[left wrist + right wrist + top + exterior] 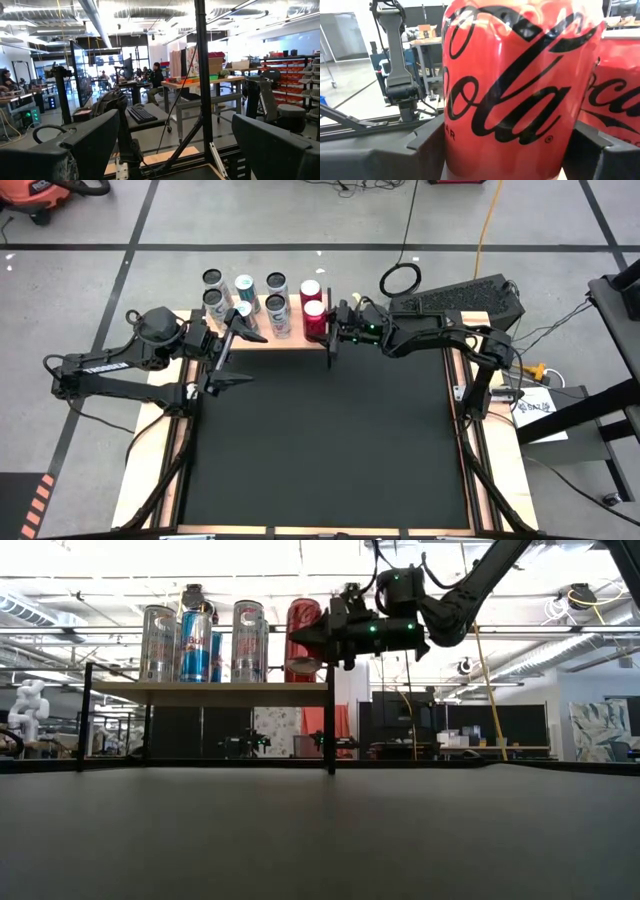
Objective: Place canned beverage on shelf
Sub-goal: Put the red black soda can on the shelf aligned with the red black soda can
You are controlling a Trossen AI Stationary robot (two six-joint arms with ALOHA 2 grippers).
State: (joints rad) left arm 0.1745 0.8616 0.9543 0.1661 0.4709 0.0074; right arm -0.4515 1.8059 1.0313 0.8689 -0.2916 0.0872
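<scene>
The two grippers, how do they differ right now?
The right gripper is at the shelf, its fingers either side of the front red can; the left gripper holds nothing and stands wide open. The right gripper reaches the shelf's right end, the left hangs over the mat's left edge. Both are dark two-finger grippers.

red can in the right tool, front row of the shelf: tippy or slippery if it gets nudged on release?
Probably tippy: the red can is tall and narrow, standing upright near the shelf edge. Its glossy printed wall looks slick, so the right tool straddling it may slide rather than bite. A second red can stands close behind; a nudge could knock the two together.
</scene>
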